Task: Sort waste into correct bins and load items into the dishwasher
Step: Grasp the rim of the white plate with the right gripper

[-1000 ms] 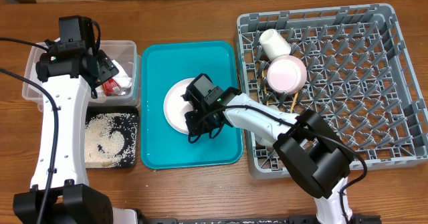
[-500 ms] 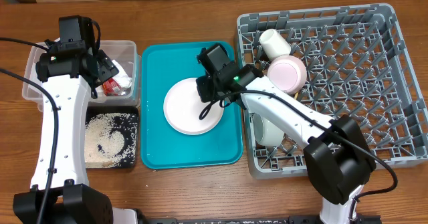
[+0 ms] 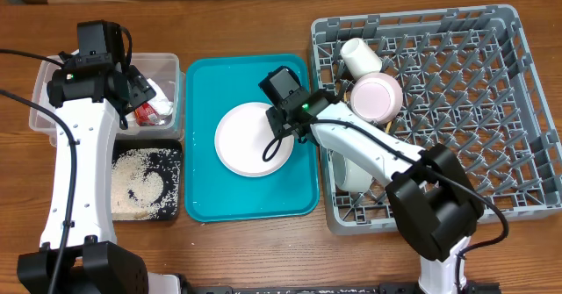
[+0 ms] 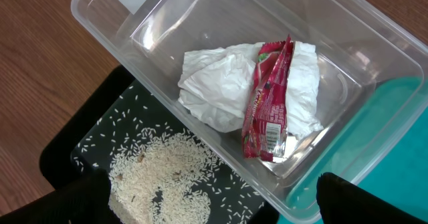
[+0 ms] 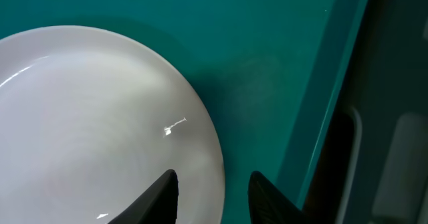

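Glossy round plate under right claw, apparently slightly apart; left claw wide apart.

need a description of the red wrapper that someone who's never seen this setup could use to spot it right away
Find the clear tub, left of the teal tray and next to the black tray of rice. Inside it, the wrapper lies on a crumpled white napkin. It is a narrow, printed strip and the only red thing there.

Teal, grey and red over brown wood
Whitish plate on teal serving tray; grey grid rack; red printed wrapper on white napkin; whitish grains speckling black tray.
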### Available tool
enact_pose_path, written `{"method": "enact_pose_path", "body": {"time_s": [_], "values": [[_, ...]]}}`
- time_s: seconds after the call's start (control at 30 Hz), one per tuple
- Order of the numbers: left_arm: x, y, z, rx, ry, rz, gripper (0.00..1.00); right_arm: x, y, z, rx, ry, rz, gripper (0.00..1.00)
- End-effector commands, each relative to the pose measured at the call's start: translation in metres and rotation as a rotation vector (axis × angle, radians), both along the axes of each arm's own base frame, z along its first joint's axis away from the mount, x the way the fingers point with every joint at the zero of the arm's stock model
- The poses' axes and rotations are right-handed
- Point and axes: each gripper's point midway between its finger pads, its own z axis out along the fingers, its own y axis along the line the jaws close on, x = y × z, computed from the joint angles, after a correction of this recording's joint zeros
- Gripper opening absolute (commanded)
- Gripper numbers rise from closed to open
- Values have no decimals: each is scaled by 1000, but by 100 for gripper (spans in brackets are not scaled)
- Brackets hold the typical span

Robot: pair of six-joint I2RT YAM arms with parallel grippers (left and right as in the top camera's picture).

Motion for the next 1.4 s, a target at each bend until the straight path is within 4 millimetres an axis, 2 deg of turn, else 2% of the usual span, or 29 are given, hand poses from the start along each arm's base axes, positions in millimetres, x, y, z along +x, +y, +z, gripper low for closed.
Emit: {"method": "enact_pose_path", "body": {"time_s": [0.0,0.33,0.83,1.0,1.1,1.37], "values": [[3,1,13,-4,-45,13,100,1,-4,-7,-30,-3,-4,36],[3,1,13,-5,-46,13,100,-2,-6,-33,-65,40,-3,36],[3,1,13,-4,-45,13,100,-10,-2,-48,-54,91,13,35],[3,1,13,-5,-45,13,100,-19,11,-53,12,146,48,34],[3,1,13,-5,-46,13,100,-23,19,-53,56,172,69,30],[3,1,13,-4,-45,13,100,-24,20,-53,58,176,71,29]]}}
